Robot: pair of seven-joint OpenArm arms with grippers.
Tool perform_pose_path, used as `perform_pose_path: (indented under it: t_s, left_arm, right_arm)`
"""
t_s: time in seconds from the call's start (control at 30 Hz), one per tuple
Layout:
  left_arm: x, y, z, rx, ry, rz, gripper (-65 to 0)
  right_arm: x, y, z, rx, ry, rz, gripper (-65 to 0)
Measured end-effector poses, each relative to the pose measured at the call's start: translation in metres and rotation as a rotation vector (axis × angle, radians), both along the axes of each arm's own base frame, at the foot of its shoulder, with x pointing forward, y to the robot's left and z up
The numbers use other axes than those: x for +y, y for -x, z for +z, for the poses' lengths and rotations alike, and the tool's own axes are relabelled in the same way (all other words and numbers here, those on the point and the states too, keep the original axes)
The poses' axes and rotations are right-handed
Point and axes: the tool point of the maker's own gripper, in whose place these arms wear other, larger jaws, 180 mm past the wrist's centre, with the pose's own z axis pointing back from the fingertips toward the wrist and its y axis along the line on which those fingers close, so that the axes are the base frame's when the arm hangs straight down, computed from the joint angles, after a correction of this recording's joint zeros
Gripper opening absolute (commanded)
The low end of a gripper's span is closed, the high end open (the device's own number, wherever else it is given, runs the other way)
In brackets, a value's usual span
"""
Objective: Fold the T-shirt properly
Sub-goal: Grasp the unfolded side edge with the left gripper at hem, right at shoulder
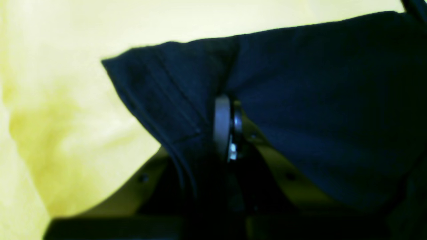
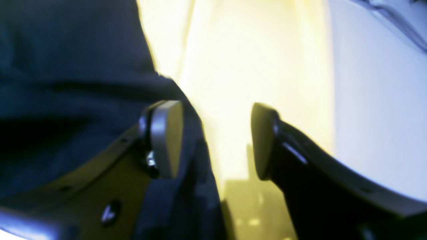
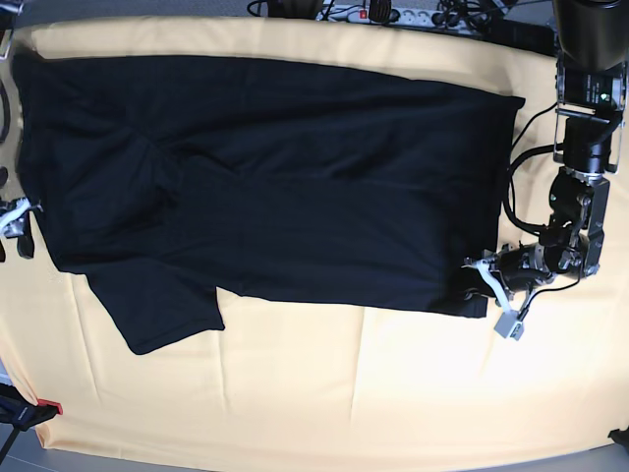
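**A:** What can't you make out?

**B:** Plenty. In the base view the right gripper (image 3: 14,218) sits at the very edge of the picture, mostly cut off, just a pale bit beside the shirt's edge. Both wrist views are soft and blurred. The lower part of the left wrist view is dark housing, and the fabric's folds there merge into it.

**A:** And the T-shirt?

**B:** The T-shirt (image 3: 265,177) lies spread over the yellow tablecloth (image 3: 344,383), filling most of the upper half, one sleeve (image 3: 162,305) sticking out toward the near edge. It's black, so creases barely show.

**A:** The left gripper?

**B:** The left gripper (image 1: 228,126) is clamped together on a corner of the T-shirt (image 1: 300,100); the hem's stitching runs down beside the pads (the cloth bunches right where they meet). In the base view it (image 3: 480,280) sits at the shirt's lower corner.

**A:** The right one?

**B:** The right gripper (image 2: 217,140) has its jaws apart, tablecloth (image 2: 233,66) showing between them. Dark fabric (image 2: 66,66) reaches past one finger (image 2: 166,136), its edge showing between the two.

**A:** Any containers?

**B:** I can't see one.
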Motion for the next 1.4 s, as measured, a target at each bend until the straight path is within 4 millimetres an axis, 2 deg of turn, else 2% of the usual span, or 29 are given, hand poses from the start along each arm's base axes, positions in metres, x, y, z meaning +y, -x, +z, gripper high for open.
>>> perform_pose_path:
  t_s: [0.13,0.27,0.33,0.5,0.63,0.77,1.1,1.13,1.2,1.3,1.33,1.4]
  left_arm:
    - [0.001,0.002,-0.002,0.013,-0.009,-0.005,-65.0]
    - [0.001,0.003,-0.003,0.019,-0.010,-0.007,-65.0]
    - [0.001,0.003,-0.004,0.020,-0.010,-0.007,-65.0]
    - [0.001,0.004,-0.004,0.021,-0.012,-0.007,-65.0]
    - [0.001,0.004,-0.004,0.021,-0.012,-0.008,-65.0]
    - [-0.002,0.004,-0.002,0.013,-0.002,-0.024,-65.0]
    - [-0.002,0.005,-0.002,0.013,-0.003,-0.024,-65.0]
    - [-0.002,0.005,-0.002,0.013,-0.003,-0.024,-65.0]
    - [-0.002,0.005,-0.002,0.013,-0.002,-0.024,-65.0]
    - [-0.002,0.005,-0.002,0.013,-0.002,-0.024,-65.0]
    - [-0.002,0.004,-0.002,0.013,-0.002,-0.024,-65.0]
    - [-0.004,0.004,0.000,-0.004,0.006,-0.039,-65.0]
  right_arm:
    - [0.001,-0.037,-0.003,-0.001,-0.073,-0.013,-28.8]
    - [-0.002,-0.051,-0.028,0.106,-0.195,-0.034,-28.8]
    - [0.001,-0.051,-0.038,0.160,-0.300,-0.028,-28.8]
    - [0.007,-0.054,-0.045,0.187,-0.462,0.003,-28.8]
    - [0.008,-0.049,-0.058,0.217,-0.474,-0.010,-28.8]
    - [0.025,-0.049,-0.069,0.246,-0.496,0.008,-28.8]
    - [0.030,-0.042,-0.077,0.292,-0.501,0.015,-29.0]
    - [0.030,-0.041,-0.078,0.292,-0.506,0.014,-30.1]
    - [0.030,-0.035,-0.084,0.305,-0.507,0.009,-39.1]
    - [0.030,-0.029,-0.091,0.304,-0.517,0.001,-61.5]
    - [0.030,-0.029,-0.090,0.300,-0.522,0.001,-65.0]
    - [0.031,-0.031,-0.086,0.290,-0.539,0.002,-65.0]
